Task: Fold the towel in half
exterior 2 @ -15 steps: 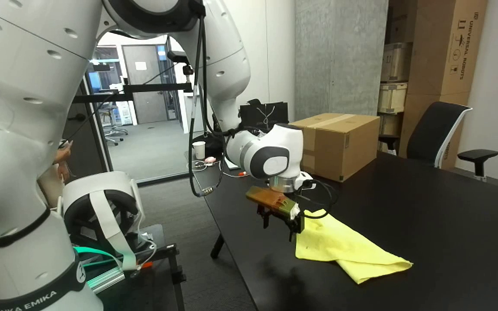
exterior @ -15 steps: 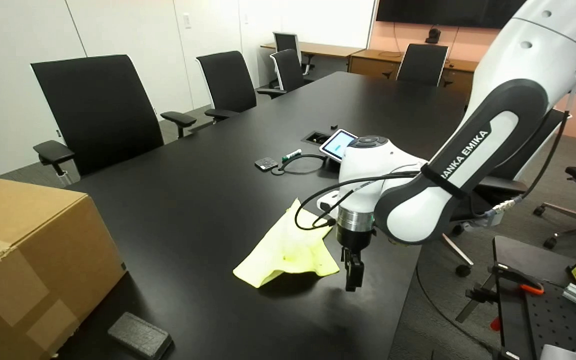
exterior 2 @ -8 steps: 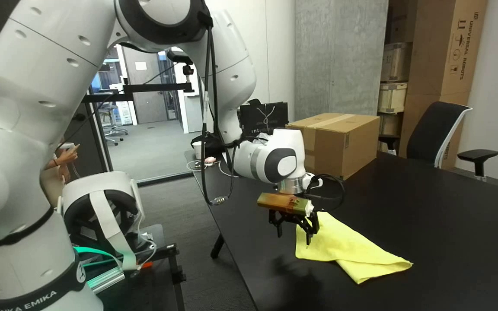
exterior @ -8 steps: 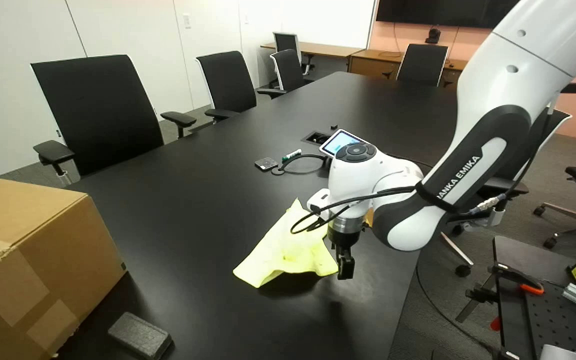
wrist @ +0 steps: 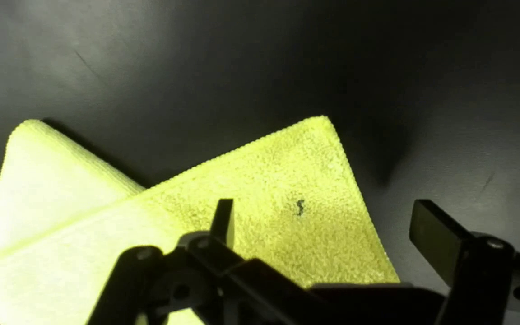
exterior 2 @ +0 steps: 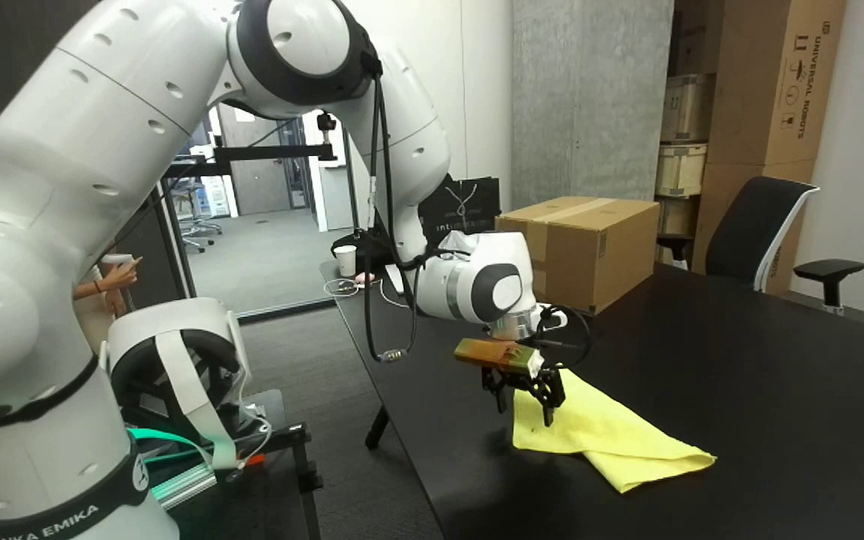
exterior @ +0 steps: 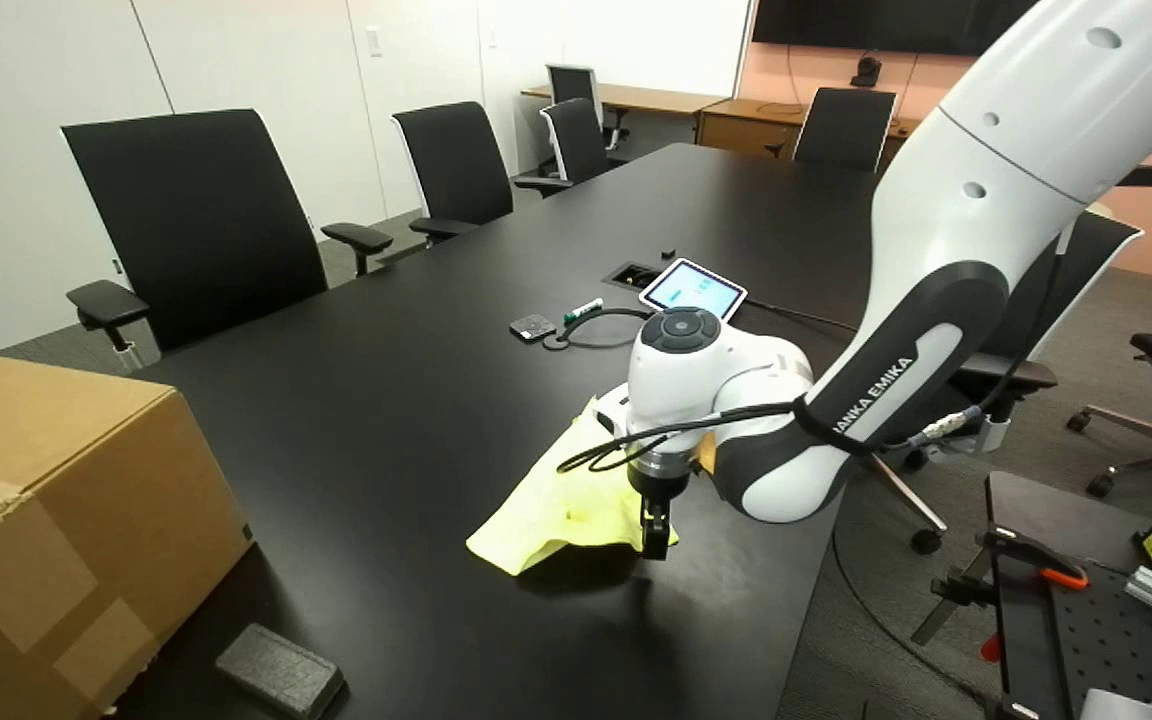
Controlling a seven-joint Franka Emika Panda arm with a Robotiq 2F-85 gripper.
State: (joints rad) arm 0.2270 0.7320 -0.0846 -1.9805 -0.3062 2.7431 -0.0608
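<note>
A yellow towel lies on the black table, partly folded over itself with uneven edges, in both exterior views. My gripper is open and empty, pointing down above the towel's edge nearest the robot. In an exterior view the gripper overlaps the towel's near corner. In the wrist view the towel shows a corner with a small dark mark. There the open jaws straddle the towel's side edge, the left finger over cloth and the right finger over bare table. Neither finger visibly grips cloth.
A cardboard box stands on the table, with a dark grey block near it. A tablet, a green marker and a small flat device lie beyond the towel. Chairs line the table.
The arm has moved my gripper over the towel's near corner, leftward in an exterior view, and the wrist has turned a little. The towel has not moved.
</note>
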